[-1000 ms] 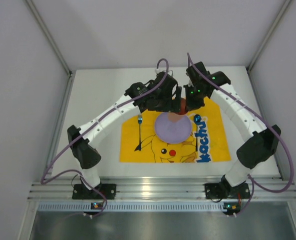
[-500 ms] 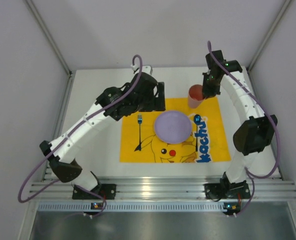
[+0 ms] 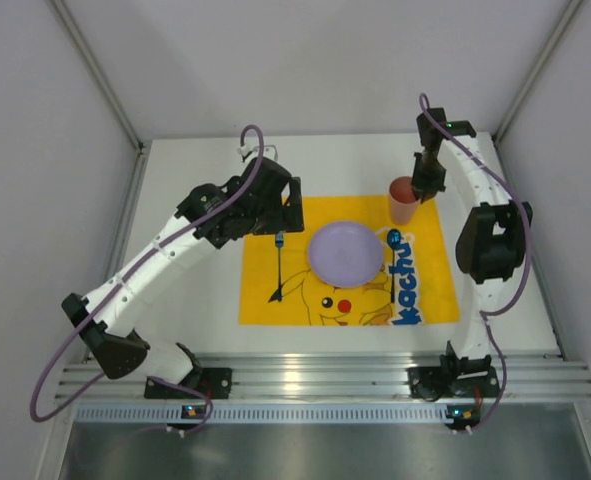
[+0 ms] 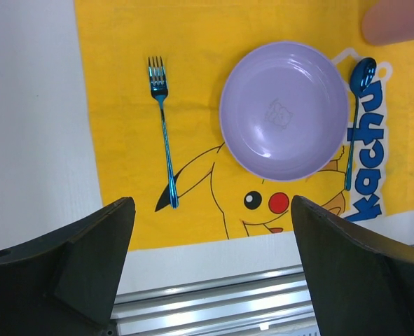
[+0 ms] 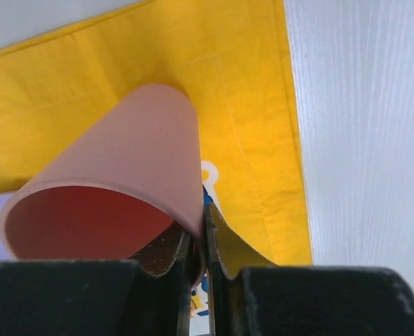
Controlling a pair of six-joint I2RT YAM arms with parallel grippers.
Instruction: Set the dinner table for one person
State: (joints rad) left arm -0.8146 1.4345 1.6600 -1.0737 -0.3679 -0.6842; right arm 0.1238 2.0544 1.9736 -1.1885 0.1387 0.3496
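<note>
The white dinner table (image 3: 347,165) carries a yellow Pikachu cloth (image 3: 315,300). On the cloth lie a purple plate (image 3: 346,251), a blue fork (image 3: 277,265) to its left and a blue spoon (image 3: 391,262) to its right. My right gripper (image 3: 421,186) is shut on the rim of a pink cup (image 3: 403,199) at the cloth's far right corner; in the right wrist view one finger is inside and one outside the cup wall (image 5: 122,182). I cannot tell whether the cup touches the cloth. My left gripper (image 3: 287,214) is open and empty, above the fork's far end. The left wrist view shows the plate (image 4: 284,108), fork (image 4: 163,133) and spoon (image 4: 354,119).
A ribbed aluminium rail (image 3: 305,375) runs along the table's near edge. Grey walls with metal posts close in the table on three sides. Bare white tabletop (image 5: 361,105) lies right of the cloth (image 5: 249,105).
My right arm has carried the cup from behind the plate out to the cloth's far right corner. My left arm has drawn back to the left, away from the plate.
</note>
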